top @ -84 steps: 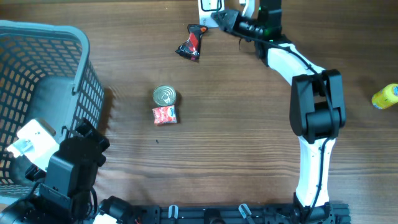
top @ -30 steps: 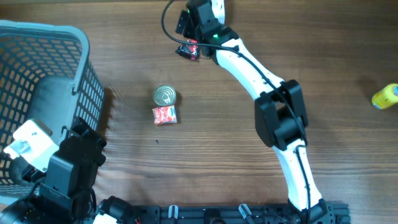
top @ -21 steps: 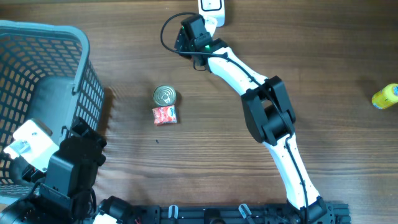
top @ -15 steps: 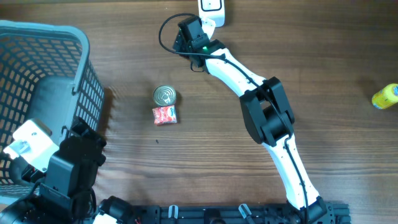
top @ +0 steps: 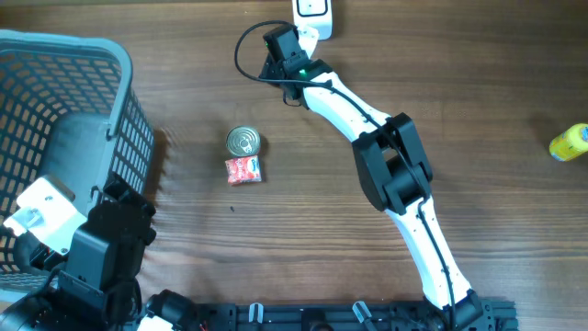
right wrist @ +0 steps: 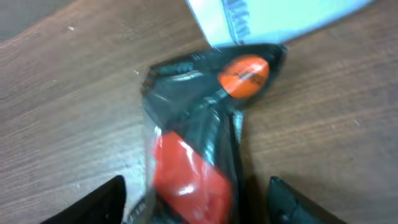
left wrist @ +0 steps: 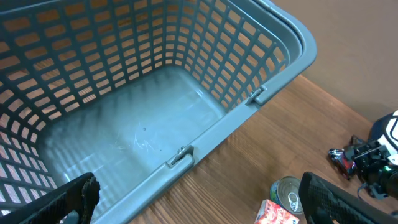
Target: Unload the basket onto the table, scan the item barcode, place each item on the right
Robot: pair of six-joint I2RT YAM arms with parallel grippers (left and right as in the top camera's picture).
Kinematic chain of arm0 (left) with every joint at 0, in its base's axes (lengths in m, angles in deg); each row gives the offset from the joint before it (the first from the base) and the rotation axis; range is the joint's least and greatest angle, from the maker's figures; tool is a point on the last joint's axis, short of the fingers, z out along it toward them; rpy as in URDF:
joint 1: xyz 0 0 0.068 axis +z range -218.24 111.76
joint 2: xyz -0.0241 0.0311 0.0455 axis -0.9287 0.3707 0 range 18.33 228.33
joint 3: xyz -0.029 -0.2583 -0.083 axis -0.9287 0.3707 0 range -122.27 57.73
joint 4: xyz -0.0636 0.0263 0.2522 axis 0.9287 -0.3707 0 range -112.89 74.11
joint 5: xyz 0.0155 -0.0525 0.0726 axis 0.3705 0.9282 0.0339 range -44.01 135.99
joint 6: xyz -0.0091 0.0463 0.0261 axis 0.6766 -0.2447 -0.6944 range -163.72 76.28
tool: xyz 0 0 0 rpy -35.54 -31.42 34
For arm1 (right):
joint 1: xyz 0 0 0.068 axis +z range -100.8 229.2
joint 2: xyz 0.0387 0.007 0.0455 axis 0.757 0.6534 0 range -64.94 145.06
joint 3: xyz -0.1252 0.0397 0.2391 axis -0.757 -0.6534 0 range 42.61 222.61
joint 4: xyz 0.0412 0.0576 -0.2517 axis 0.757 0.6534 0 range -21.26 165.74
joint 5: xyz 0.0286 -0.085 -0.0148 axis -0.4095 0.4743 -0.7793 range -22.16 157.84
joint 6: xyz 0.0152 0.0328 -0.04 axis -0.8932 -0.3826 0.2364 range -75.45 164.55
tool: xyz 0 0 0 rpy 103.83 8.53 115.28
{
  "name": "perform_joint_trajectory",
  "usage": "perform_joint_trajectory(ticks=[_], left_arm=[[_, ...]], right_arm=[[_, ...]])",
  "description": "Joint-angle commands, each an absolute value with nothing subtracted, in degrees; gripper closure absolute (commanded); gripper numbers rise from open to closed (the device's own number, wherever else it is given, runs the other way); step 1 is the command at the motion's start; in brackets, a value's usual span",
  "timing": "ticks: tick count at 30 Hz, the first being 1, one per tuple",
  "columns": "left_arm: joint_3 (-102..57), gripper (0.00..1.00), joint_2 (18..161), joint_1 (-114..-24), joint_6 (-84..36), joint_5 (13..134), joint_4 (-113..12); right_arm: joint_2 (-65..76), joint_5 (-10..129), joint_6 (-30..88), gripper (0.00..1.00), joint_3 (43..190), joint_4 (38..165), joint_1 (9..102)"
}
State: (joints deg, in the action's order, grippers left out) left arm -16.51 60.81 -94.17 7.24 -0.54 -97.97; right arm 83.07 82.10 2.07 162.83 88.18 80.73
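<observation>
Top centre, right end effector point(right wrist: 200, 198) straddles the black-and-red packet point(right wrist: 198, 127) on the worktop point(top: 322, 207), jaws apart; left end effector point(left wrist: 196, 191), lower left, stands wide

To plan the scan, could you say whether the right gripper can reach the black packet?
Probably yes: the right gripper straddles the black packet, jaws apart, with nothing else between them.

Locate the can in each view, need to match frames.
Overhead: can left of centre, just above the red pack.
Left wrist: can at the bottom edge, right of centre, with the red pack at its lower left.
Right wrist: not in it.
Shared landmark: the basket, left in overhead and filling the upper left of the left wrist view.
</observation>
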Motion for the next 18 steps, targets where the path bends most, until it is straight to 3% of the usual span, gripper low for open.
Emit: perform_joint_trajectory(ticks=[1,3,5,7,9,18], left_arm=[[-16.4,0.00,61.1,-94.3,7.5,-1.9,-97.8],[-16.4,0.00,61.1,-94.3,7.5,-1.9,-97.8],[-16.4,0.00,61.1,-94.3,7.5,-2.2,-97.7],[-16.4,0.00,61.1,-94.3,7.5,-2.3,-97.8],[-16.4,0.00,61.1,-94.3,7.5,-2.3,-97.8],[-16.4,0.00,61.1,-94.3,7.5,-2.3,-97.8]], right_arm=[[88.8,84.1,7.9,0.21,162.3,88.2,80.4],[89.5,85.1,8.8,0.22,162.3,88.0,80.3],[90.2,85.0,8.5,0.31,162.3,88.0,80.2],[90.8,85.0,7.9,0.52,162.3,88.1,80.1],[91.2,85.0,6.8,0.67,162.3,88.1,80.1],[91.2,84.3,6.8,0.81,162.3,90.3,80.2]])
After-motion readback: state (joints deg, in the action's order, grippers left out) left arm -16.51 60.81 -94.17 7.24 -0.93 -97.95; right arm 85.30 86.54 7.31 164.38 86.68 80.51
